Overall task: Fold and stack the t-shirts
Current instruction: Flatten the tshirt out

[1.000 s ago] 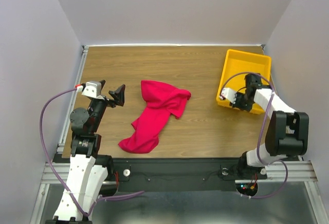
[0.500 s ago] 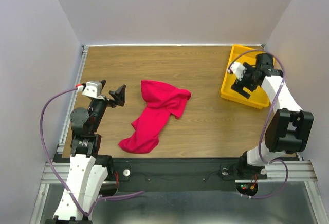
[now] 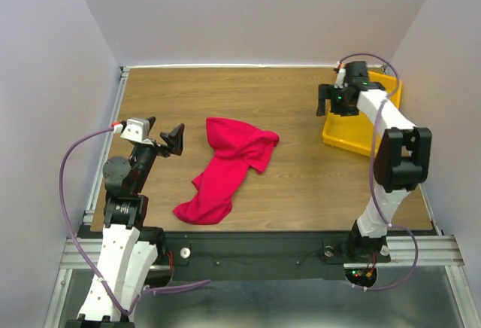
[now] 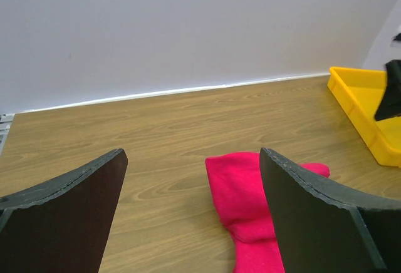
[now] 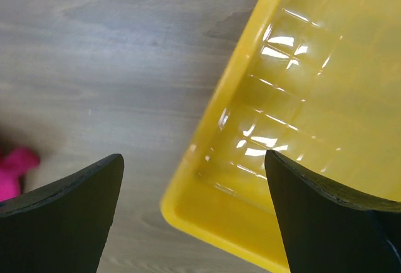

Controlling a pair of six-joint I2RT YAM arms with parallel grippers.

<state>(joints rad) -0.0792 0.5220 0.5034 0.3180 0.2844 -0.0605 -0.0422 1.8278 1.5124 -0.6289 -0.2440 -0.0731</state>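
Note:
The crimson t-shirt (image 3: pixel 229 166) lies crumpled in a long diagonal heap at the middle of the wooden table. It also shows in the left wrist view (image 4: pixel 250 198), and one tip of it shows at the edge of the right wrist view (image 5: pixel 12 166). My left gripper (image 3: pixel 164 134) hangs open a little left of the shirt, touching nothing (image 4: pixel 191 160). Over the left rim of the yellow tray, my right gripper (image 3: pixel 334 106) is open and empty (image 5: pixel 194 157), well right of the shirt.
The yellow tray (image 3: pixel 353 144) sits at the back right, turned at an angle against the right wall; it is empty where it shows (image 5: pixel 301 97) and its corner appears in the left wrist view (image 4: pixel 363 110). Walls enclose the table at the back and sides.
The right gripper opened and swung from the tray's near-left corner to its far-left rim. The tray slid right and turned. The left arm and the shirt have not moved.

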